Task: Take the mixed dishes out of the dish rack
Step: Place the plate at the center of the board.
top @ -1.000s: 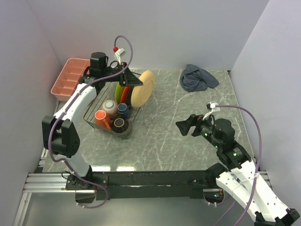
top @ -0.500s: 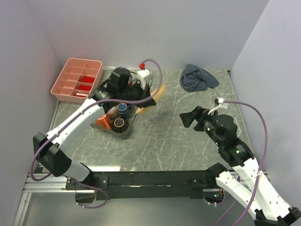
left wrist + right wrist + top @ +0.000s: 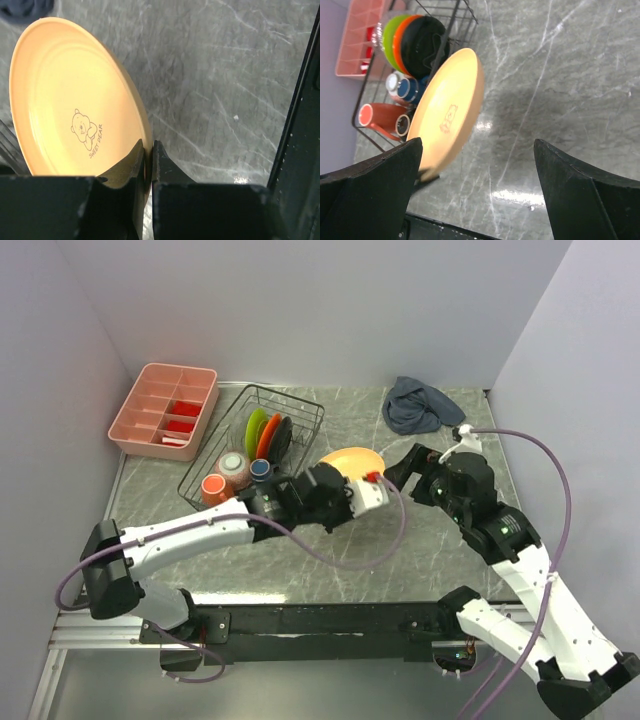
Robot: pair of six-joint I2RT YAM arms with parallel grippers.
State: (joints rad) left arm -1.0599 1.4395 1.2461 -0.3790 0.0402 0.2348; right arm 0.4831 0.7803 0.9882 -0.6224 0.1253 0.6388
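My left gripper [image 3: 347, 483] is shut on the rim of the large tan-yellow plate [image 3: 352, 459] and holds it tilted above the table, right of the dish rack [image 3: 300, 406]. In the left wrist view both fingers [image 3: 148, 150] pinch the plate's edge [image 3: 65, 100]. My right gripper [image 3: 405, 472] is open and empty just right of the plate; its wrist view shows the plate [image 3: 450, 115] between and beyond its fingers [image 3: 477, 170]. The rack holds a lime green plate [image 3: 255, 430], a dark bowl [image 3: 283, 437], a pinkish bowl [image 3: 233, 465], a blue cup [image 3: 261, 469] and an orange mug [image 3: 212, 487].
A pink compartment tray [image 3: 165, 410] stands left of the rack at the back. A crumpled blue-grey cloth [image 3: 420, 405] lies at the back right. An orange plate [image 3: 268, 435] stands between the green plate and the dark bowl. Pale grey walls close the sides and back.
My left arm has carried the tan-yellow plate out of the rack, rightward and nearer, to the table's middle. My right arm has risen slightly.
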